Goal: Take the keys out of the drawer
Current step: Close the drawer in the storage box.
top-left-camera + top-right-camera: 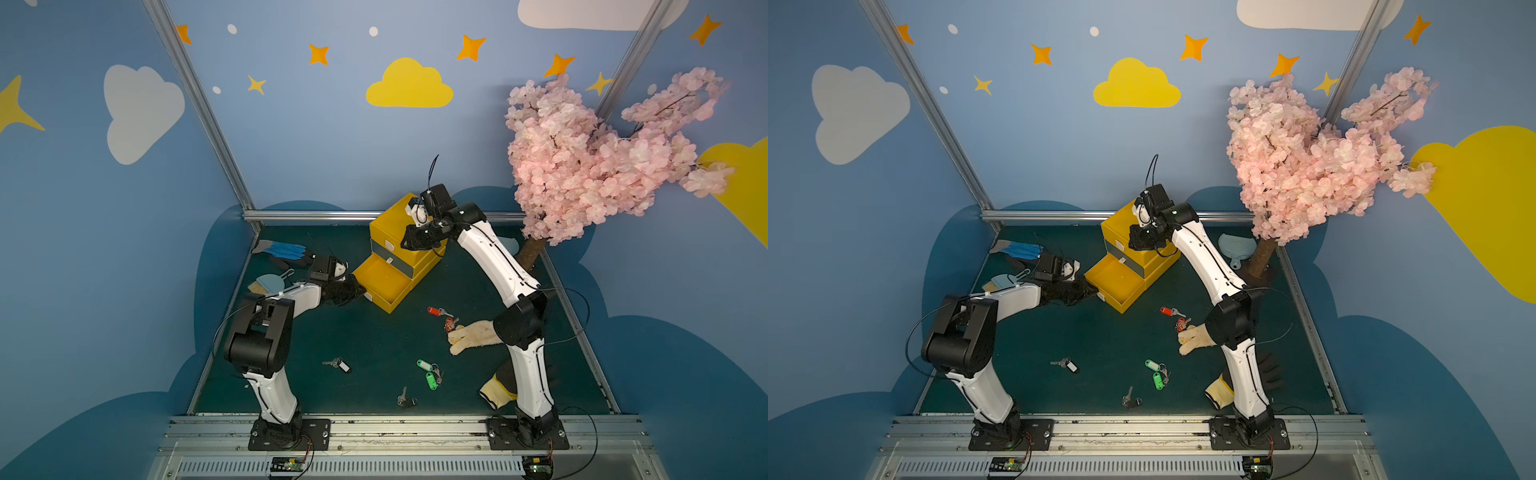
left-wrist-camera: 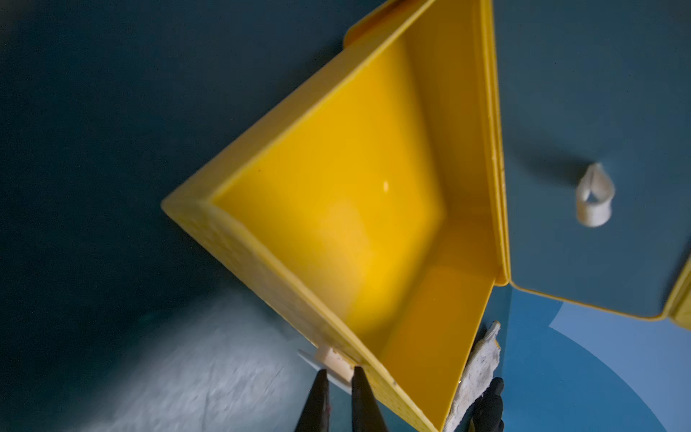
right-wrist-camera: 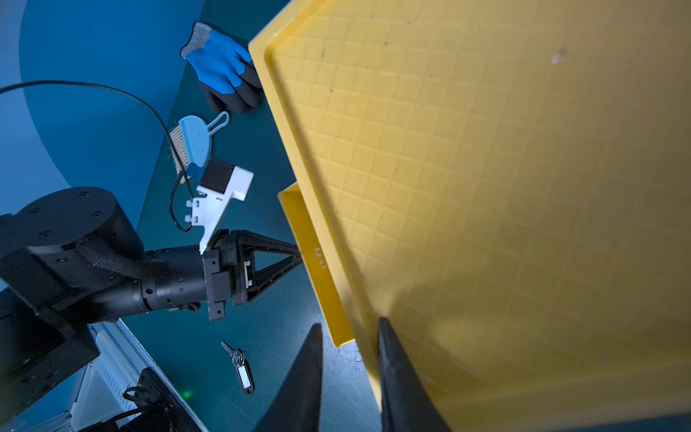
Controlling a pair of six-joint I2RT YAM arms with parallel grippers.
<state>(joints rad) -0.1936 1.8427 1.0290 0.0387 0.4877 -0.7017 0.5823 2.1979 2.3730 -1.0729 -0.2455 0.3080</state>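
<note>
Your left pincer (image 2: 339, 370) is clenched on the empty drawer's (image 2: 336, 205) pull tab (image 2: 334, 361), your right pincer (image 3: 349, 323) parted atop the cabinet (image 3: 486, 187); the keys (image 1: 434, 370) lie scattered toward the table's (image 1: 374, 353) front edge, likely light, stiff and slippery, so pinch a plastic tag (image 1: 432, 380)

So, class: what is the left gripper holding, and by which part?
The left gripper pinches the open yellow drawer by its small white front handle.
</note>
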